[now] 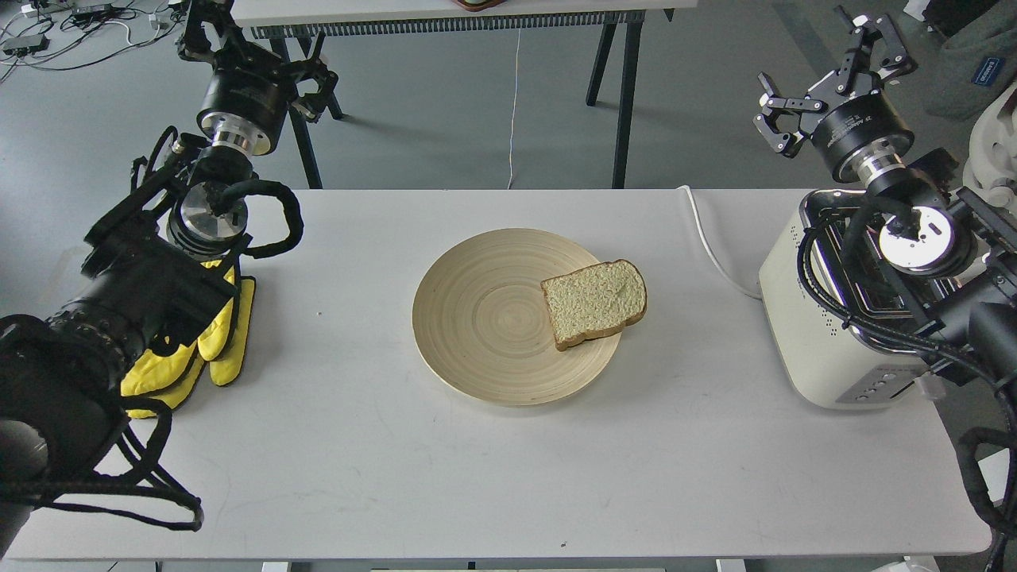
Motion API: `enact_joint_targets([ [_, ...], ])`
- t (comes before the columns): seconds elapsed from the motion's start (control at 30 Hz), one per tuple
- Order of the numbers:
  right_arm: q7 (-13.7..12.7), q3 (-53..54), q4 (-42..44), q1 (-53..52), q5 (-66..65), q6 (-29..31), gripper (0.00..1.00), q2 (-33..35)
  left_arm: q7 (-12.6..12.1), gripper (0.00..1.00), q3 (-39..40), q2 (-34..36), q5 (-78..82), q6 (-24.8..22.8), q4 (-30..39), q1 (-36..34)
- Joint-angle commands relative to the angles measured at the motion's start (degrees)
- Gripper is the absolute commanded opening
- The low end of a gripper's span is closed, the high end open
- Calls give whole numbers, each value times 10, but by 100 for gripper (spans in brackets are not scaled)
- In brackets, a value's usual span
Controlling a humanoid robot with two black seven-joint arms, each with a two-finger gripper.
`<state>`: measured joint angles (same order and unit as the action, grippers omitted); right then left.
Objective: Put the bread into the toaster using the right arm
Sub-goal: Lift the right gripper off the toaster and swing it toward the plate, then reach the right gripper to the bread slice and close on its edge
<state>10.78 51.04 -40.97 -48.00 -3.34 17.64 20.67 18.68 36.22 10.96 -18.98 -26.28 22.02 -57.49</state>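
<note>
we can make out very little writing here. a short line of white lettering runs across the black cylindrical wrist housing of the right arm (862,127), in the upper right of the frame, but it is too small and blurred for us to read. at the far right edge, near the top, a small blue tag (987,71) carries white print that we cannot make out either. on the toaster (826,318), at the lower right, a row of small buttons sits on a grey panel; any marks on them are illegible. we find no other text, number or sign.
</note>
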Motion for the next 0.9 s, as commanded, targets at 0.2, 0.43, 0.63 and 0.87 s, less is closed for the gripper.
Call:
enact_joint_targets([
  [0.2, 2, -123, -132, -14, -182, -88, 98, 70, 2, 100, 0, -1, 0, -1, 0, 0],
  [0.43, 2, -225, -180, -4, -328, -156, 98, 99, 3, 100, 0, -2, 0, -2, 0, 0],
  [0.63, 8, -332, -179, 9, -442, -229, 97, 101, 3, 100, 0, -2, 0, -2, 0, 0],
  [0.87, 9, -408, -170, 23, -504, -276, 97, 91, 3, 100, 0, -3, 0, -2, 0, 0],
])
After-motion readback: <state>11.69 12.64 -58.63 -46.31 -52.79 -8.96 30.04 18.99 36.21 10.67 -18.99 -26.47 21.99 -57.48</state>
